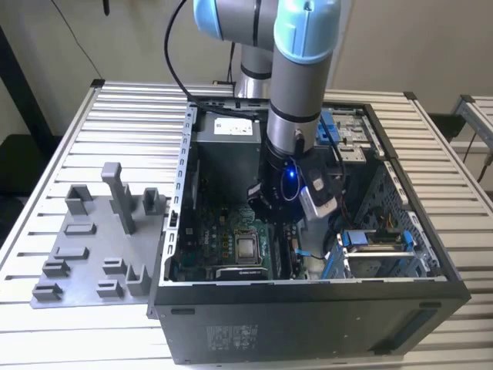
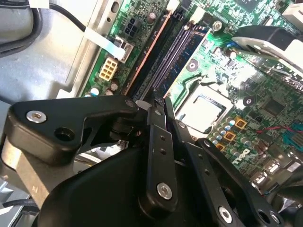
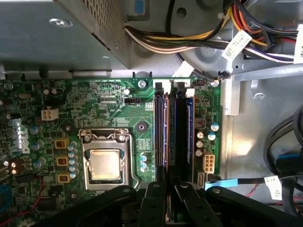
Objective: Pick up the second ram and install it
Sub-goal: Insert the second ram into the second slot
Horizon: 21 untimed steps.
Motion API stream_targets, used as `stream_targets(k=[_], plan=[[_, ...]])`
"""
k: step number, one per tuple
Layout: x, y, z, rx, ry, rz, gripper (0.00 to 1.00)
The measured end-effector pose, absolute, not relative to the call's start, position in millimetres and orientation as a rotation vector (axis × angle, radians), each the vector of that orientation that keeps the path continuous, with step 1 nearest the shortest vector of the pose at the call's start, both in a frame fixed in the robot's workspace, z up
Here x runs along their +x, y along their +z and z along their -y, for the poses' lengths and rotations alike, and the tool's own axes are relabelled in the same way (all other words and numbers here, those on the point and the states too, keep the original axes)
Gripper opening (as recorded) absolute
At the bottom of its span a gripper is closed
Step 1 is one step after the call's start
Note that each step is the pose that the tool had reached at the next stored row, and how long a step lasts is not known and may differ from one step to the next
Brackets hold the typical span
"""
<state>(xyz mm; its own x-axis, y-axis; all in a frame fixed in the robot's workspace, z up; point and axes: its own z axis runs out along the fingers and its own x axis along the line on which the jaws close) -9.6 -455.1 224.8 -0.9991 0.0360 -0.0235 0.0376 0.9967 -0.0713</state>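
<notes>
A: Where is the gripper (image 3: 166, 191) now?

B: Down inside the open computer case (image 1: 308, 324), low over the green motherboard (image 3: 109, 104), right at the near end of the memory slots (image 3: 182, 132).

A: How wide are the fingers (image 2: 158, 142)?

B: Nearly together, with just a thin gap in both wrist views. They sit in line with the second ram (image 3: 161, 132), a dark stick standing on edge in its slot beside the processor socket (image 3: 105, 163).

A: Are they gripping it?

B: I cannot tell. The tips meet the stick's end, but the contact is hidden.

A: And outside the case?

B: Grey holder blocks (image 1: 100, 239) stand on the slatted table (image 1: 115, 116), at the exterior view's left.
</notes>
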Motion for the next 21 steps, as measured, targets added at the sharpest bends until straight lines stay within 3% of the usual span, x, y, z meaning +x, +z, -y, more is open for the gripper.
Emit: stream_targets(k=[21], plan=[[-7.8, 217.6, 452.8, 0.058, -0.108, -3.117, 0.14]])
